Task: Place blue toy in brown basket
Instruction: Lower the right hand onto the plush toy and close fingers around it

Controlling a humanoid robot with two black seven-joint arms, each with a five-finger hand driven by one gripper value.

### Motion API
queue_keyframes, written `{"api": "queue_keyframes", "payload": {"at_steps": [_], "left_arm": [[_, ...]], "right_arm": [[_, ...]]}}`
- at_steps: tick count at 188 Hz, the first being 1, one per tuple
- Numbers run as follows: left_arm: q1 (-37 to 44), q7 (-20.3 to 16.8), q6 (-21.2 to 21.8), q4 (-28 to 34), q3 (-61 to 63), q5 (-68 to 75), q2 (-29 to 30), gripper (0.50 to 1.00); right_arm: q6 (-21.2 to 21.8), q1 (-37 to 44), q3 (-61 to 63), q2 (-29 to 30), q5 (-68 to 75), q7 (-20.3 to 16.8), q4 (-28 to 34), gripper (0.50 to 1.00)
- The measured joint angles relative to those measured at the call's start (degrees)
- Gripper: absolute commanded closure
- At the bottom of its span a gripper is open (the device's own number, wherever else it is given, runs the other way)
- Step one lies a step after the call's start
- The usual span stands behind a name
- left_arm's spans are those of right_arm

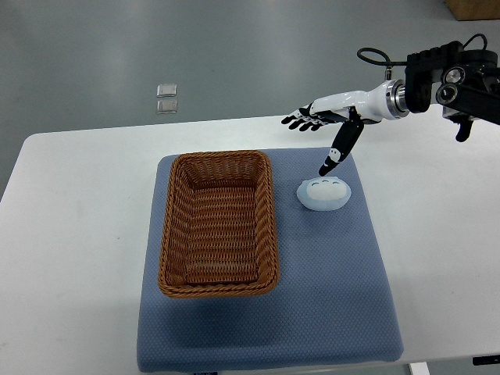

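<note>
The right hand (328,125) reaches in from the picture's right edge on a white forearm joined to a black arm. Its fingers (301,121) are stretched out flat and spread, pointing away to the left, and the thumb (337,150) hangs down on its own. The hand holds nothing.

The blue toy (323,194), a pale rounded lump with small marks on top, lies just below the thumb tip; whether the tip touches it cannot be told from this steep view. The toy rests on a blue mat (336,297), which spreads out beneath and to the left of the hand on the white bench (78,219).

The brown basket (219,224), a woven rectangular one, sits on the same mat, below and to the left of the hand, with a strip of bare mat between it and the toy. Nothing lies inside it.

Beyond the bench, far to the left of the fingertips, two small pale squares (167,99) lie on the grey floor (234,55).
</note>
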Motion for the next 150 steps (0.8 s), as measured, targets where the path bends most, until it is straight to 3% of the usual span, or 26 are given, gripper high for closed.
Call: {"api": "queue_keyframes", "payload": {"at_steps": [42,111,134,150], "left_arm": [[0.0,0.0,0.0,0.0,0.0,0.0,0.0,0.500],[0.0,0.0,0.0,0.7,-0.1,0.0,0.0,0.500],[0.0,0.0,0.0,0.7,0.0,0.0,0.0,0.500],[0.0,0.0,0.0,0.7,0.1,0.0,0.0,0.500]], "right_arm": [[-1.5,-0.5,-1.8,0.5,-1.8,-0.1,1.2,0.519],[-9.6,-7.4,-3.6,2.8,-11.0,0.4,-0.5,0.556],[-11.1,-8.9,-3.6,3.5,-12.0,0.4,-1.2,0.619],[-11.8,-9.8,-3.6,3.8,-13.0,0.4,-1.7,0.697]]}}
